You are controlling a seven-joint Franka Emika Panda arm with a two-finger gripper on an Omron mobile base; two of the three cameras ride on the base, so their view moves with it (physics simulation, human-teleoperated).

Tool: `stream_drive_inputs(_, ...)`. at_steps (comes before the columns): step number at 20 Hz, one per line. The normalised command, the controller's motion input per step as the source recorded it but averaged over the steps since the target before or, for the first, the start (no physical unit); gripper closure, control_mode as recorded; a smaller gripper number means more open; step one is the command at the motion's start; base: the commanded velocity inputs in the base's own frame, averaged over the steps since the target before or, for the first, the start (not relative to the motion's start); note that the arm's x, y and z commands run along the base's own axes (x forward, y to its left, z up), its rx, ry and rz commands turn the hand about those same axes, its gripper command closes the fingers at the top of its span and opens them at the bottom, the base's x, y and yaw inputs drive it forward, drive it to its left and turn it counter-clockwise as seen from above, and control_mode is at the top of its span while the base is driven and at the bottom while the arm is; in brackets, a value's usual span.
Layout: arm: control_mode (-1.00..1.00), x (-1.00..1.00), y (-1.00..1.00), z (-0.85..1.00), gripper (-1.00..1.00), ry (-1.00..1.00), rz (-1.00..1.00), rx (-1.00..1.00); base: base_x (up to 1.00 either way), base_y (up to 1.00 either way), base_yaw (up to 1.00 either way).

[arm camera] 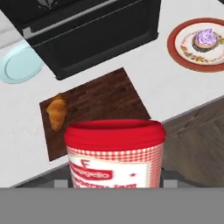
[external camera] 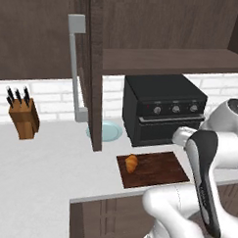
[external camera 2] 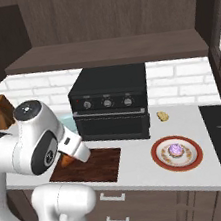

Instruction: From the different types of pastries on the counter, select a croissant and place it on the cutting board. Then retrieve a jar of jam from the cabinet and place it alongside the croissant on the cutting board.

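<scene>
holding jar of jam (arm camera: 114,153) tilted, over cutting board (arm camera: 105,103)

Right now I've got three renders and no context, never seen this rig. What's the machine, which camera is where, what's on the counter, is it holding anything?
It is a white robot arm on a drivable base, in a simulated kitchen. Two pictures come from cameras on the base, behind the arm to its left and right, looking down over it. The third comes from a camera on the hand, looking along the gripper.

On the off-white counter lies a dark wooden cutting board with a croissant near one end. Behind it stands a black oven, with a pale blue plate beside it. A frosted pastry sits on a red-rimmed plate, and a knife block stands off to the left.

The hand view is dominated by a red-lidded jar of jam, close up above the board's area. It seems held, though the fingertips are hidden behind it.
</scene>
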Motion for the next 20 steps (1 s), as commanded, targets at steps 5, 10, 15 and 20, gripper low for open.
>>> stream_drive_inputs(5, -1.0, -0.03, 0.82, -1.0, 1.0, -0.53, -0.02, -0.1, 0.0, 0.0, 0.0)
stream_drive_inputs(10, -1.0, -0.14, 0.17, -1.0, 1.0, -0.37, -0.15, 0.02, 0.0, 0.0, 0.0)
stream_drive_inputs(15, -1.0, 0.05, 0.0, -1.0, 1.0, -0.25, -0.28, 0.06, 0.0, 0.0, 0.0)
stream_drive_inputs(20, -1.0, 0.0, 0.08, -1.0, 1.0, -0.52, -0.29, -0.01, 0.0, 0.0, 0.0)
